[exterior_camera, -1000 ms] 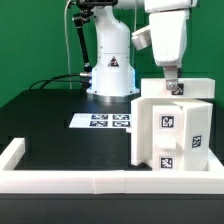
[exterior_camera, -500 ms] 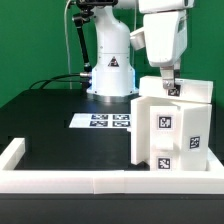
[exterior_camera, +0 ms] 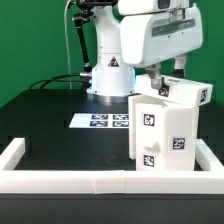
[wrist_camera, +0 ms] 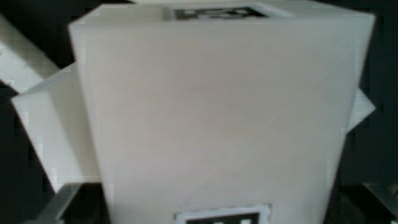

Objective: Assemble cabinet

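Observation:
The cabinet (exterior_camera: 168, 132) is a tall white box with square black-and-white tags on its faces. It stands at the exterior view's right, near the front rim, with a smaller white part (exterior_camera: 190, 95) showing at its top right. My gripper (exterior_camera: 160, 88) comes down from above and is shut on the white part across the cabinet's top. In the wrist view this white part fills the picture, a tag at each end. It sits between my gripper (wrist_camera: 214, 208), and a dark finger (wrist_camera: 64, 203) shows at each side.
The marker board (exterior_camera: 101, 121) lies flat on the black table, at the exterior view's left of the cabinet. The arm's white base (exterior_camera: 110, 70) stands behind it with cables. A low white rim (exterior_camera: 60, 180) edges the table's front and left side.
The wrist has swung round toward the exterior view's left. The cabinet has turned with it and shifted slightly left, so its tagged faces now point differently.

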`<state>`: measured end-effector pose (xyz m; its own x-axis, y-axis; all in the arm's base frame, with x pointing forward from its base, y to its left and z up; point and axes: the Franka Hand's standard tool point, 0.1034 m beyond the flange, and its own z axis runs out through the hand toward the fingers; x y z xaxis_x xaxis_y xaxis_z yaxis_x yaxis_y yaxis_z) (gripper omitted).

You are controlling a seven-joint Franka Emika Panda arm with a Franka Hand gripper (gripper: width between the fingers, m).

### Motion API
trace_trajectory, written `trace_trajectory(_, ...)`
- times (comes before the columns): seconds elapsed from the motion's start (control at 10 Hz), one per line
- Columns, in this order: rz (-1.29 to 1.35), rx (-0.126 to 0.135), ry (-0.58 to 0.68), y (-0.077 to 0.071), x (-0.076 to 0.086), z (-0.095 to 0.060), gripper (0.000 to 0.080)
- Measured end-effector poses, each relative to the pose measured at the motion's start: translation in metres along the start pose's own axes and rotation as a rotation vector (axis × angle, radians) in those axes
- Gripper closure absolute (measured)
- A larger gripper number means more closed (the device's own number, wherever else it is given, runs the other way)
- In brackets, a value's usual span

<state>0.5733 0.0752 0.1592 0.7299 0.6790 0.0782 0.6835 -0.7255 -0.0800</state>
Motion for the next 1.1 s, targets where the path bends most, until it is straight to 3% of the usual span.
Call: trace_trajectory(1.1,1.004,0.004,0.001,-0.012,0.009,0.001,0.0239)
